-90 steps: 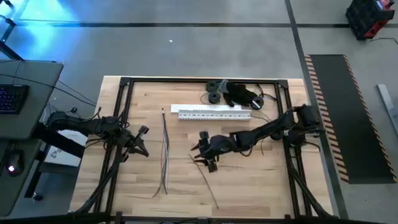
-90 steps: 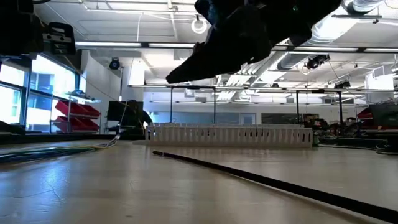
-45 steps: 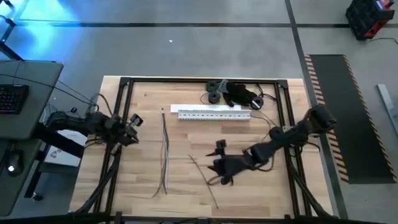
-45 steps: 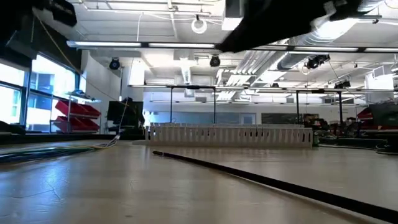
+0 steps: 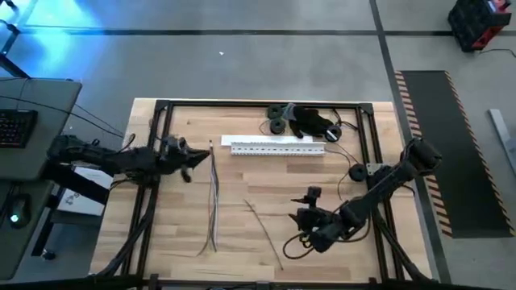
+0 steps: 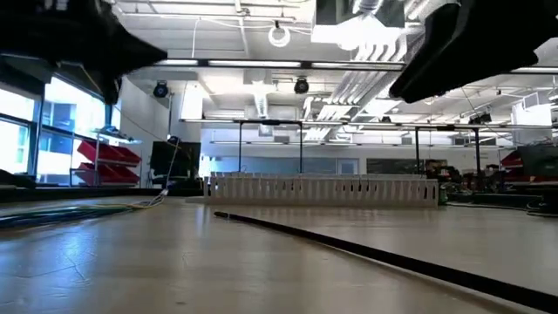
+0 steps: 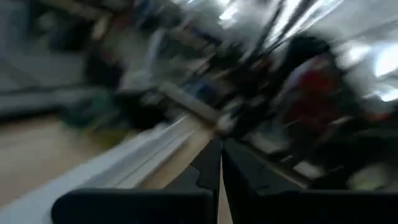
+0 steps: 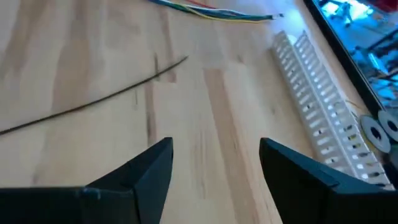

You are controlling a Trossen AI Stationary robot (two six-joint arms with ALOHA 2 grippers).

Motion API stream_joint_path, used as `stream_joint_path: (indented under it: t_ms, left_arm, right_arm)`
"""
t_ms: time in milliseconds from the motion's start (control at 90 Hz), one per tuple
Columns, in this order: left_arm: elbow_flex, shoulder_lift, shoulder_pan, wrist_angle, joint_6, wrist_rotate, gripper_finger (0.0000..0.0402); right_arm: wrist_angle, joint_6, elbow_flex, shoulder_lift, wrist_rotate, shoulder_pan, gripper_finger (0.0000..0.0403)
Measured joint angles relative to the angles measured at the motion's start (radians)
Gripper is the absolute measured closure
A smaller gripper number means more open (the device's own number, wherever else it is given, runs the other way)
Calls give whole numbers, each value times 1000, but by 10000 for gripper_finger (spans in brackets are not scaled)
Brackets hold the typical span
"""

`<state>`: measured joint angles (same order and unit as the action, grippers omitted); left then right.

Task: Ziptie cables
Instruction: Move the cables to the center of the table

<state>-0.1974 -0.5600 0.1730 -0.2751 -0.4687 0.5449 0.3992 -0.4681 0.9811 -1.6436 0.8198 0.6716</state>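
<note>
Cables (image 5: 214, 201) left of white strip (image 5: 278, 147) and stick (image 5: 264, 235)

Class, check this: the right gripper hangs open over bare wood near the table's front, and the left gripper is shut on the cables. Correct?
Not quite. The left gripper is shut, as the left wrist view shows, but it holds nothing: the high view shows the cables lying loose on the table beside it. The right gripper does hang open over bare wood.
</note>
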Motion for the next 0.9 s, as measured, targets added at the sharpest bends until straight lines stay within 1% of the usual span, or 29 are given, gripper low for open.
stream_joint_path:
  t_ms: [111, 167, 256, 356, 467, 600, 722, 800, 900]
  left_arm:
    - [-48, -107, -1, 40, -7, 81, 402]
    - [-63, -153, -5, 44, -23, 101, 402]
    - [-85, -210, -32, 67, -55, 91, 401]
    - [-106, -252, -81, 161, -126, 49, 388]
    - [-114, -280, -141, 262, -170, 3, 353]
    - [-114, -302, -223, 360, -251, -42, 292]
    - [-114, -340, -287, 383, -264, -46, 239]
    - [-114, -376, -318, 382, -272, -36, 221]
    - [-114, -439, -357, 383, -295, -27, 215]
  right_arm:
    - [0, -31, -2, 0, 1, -2, 179]
    - [-8, -31, -2, 0, 1, -3, 179]
    - [-27, -31, -2, 0, 10, -4, 179]
    - [-35, -30, -2, 0, 26, -4, 179]
    - [-40, -31, -2, 0, 40, -4, 179]
    - [-44, -30, -2, 0, 49, -4, 179]
    - [-48, -31, -2, 0, 53, -4, 179]
    - [-53, -32, -2, 0, 62, -4, 179]
    - [-52, -46, -2, 0, 62, -4, 179]
